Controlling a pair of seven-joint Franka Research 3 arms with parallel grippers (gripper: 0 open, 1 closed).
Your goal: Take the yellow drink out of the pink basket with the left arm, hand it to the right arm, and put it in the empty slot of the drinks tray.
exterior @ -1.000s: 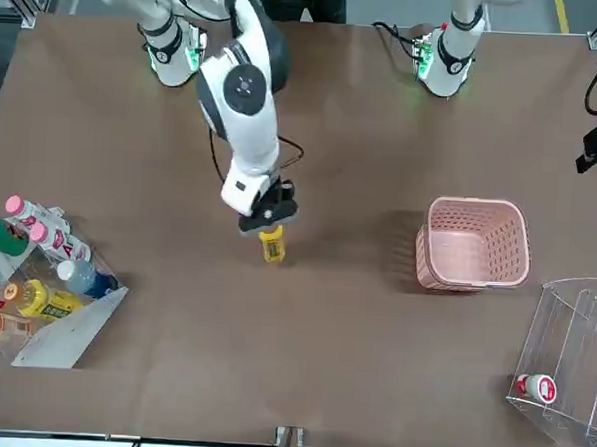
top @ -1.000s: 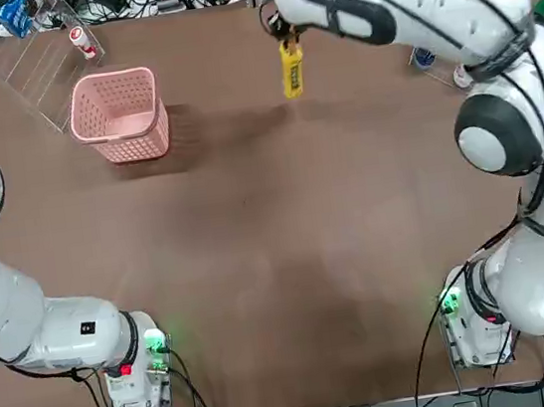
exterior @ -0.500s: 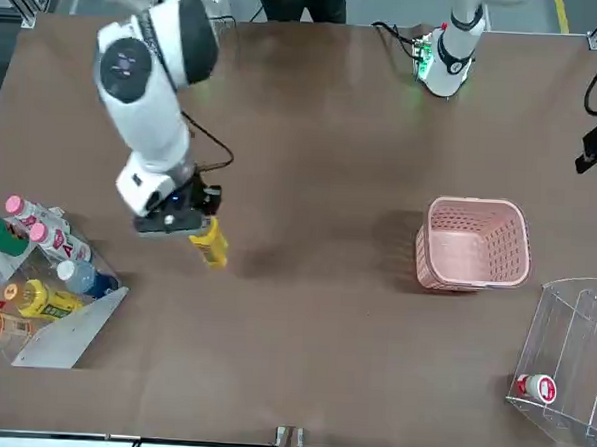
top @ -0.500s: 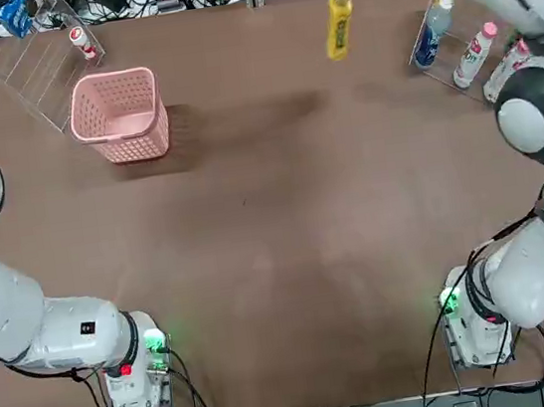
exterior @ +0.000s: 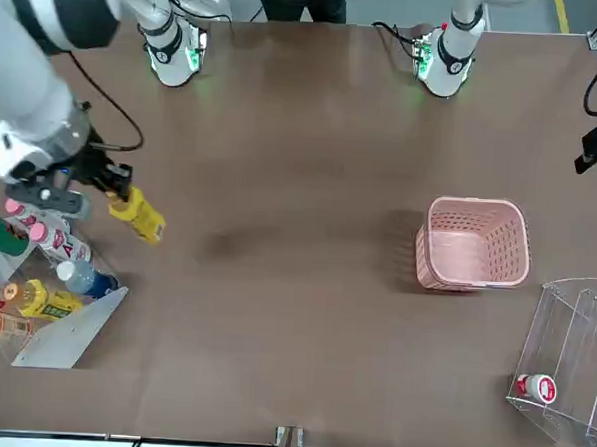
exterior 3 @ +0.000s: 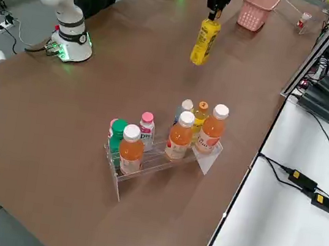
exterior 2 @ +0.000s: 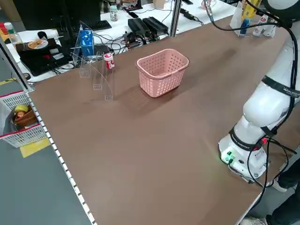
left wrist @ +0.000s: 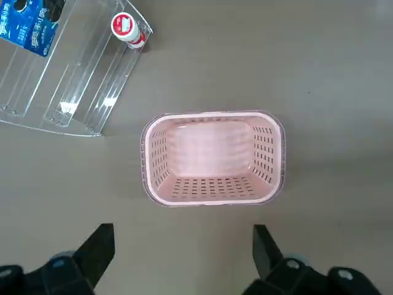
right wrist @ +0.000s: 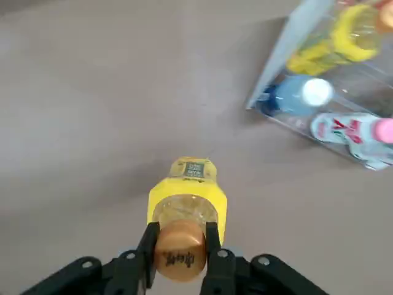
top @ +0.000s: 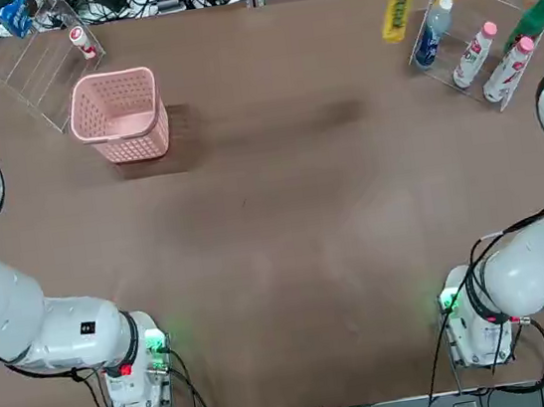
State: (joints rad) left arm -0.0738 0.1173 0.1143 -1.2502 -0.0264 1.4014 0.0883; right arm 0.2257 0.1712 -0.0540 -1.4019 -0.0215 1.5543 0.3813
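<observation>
The right hand point(right wrist: 179, 255) is clenched on the cap of the yellow drink point(exterior 3: 205, 40), which hangs below it in the air, above the table point(top: 283, 212) and just beside the drinks tray point(exterior 3: 160, 153). The left hand point(left wrist: 181, 261) hovers with its fingers spread above the empty pink basket point(left wrist: 212, 158).

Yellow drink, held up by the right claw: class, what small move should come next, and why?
Probably carry it on sideways over the drinks tray. The right claw holds the yellow drink by its cap in the air, short of the tray, so it is not yet above a slot.
</observation>
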